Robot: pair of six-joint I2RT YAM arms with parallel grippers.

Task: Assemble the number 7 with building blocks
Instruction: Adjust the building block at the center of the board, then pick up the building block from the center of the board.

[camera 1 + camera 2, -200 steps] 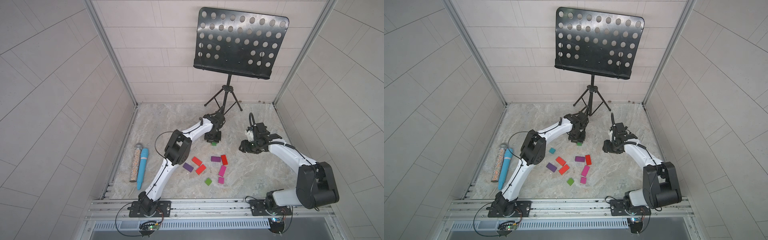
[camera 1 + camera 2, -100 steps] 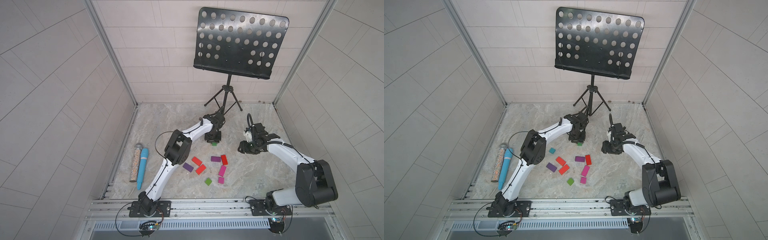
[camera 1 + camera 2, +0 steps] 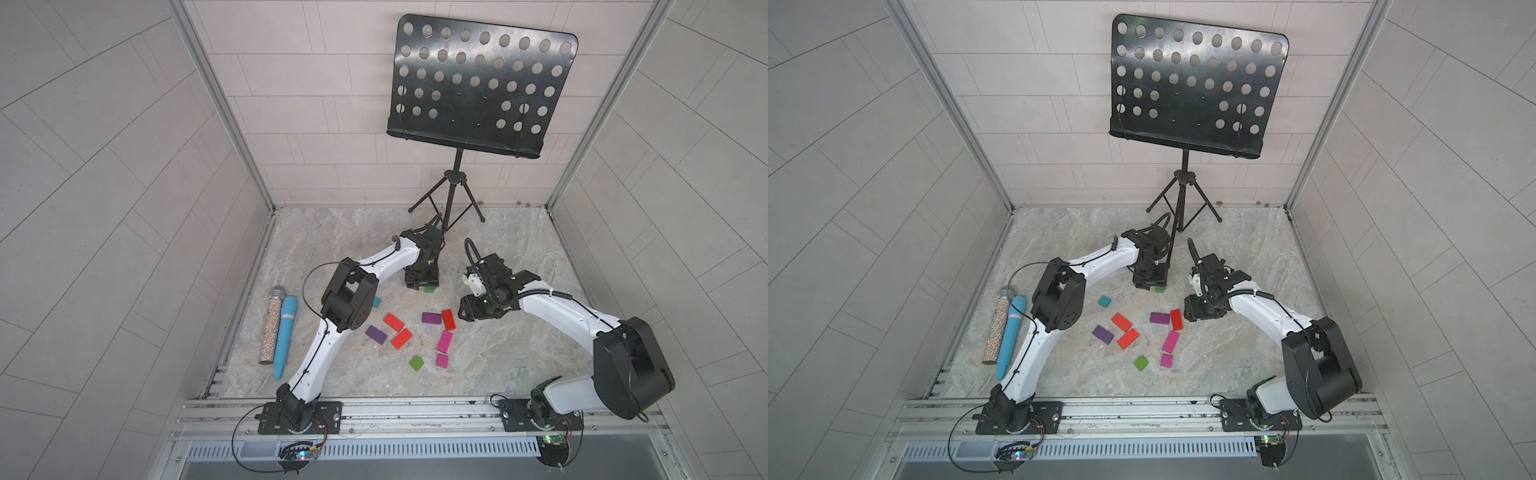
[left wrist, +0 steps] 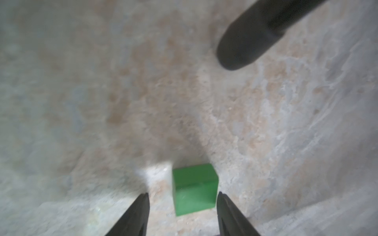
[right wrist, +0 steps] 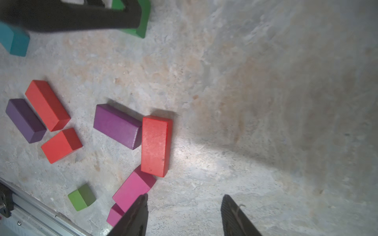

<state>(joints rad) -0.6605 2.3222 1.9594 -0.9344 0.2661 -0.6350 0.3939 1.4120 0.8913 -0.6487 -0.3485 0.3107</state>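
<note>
On the marble-patterned table (image 3: 519,365), the left claw (image 4: 182,201) is seen lowered around a small green square block (image 4: 194,190). Its jaws are parted narrowly, and a gap is left on one side. The block is left resting on the table, near a leg of the black tripod music stand (image 3: 453,195). The right claw (image 5: 185,197) is held partly open and empty, just beside a red rectangular block (image 5: 133,189).

The number 7 (image 3: 1171,341) is found partly laid at the table's middle. A purple rectangular block (image 3: 431,318) is butted against the red rectangular block (image 3: 448,319), whose lower end is met by a magenta one. A small magenta square block (image 3: 442,360) is placed just below. Scattered nearby, apart from the figure, are:
- another red block (image 3: 392,322)
- a shorter red block (image 3: 401,338)
- a darker purple block (image 3: 376,335)
- a second green square (image 3: 416,363)
- a teal square (image 3: 1104,301)
</note>
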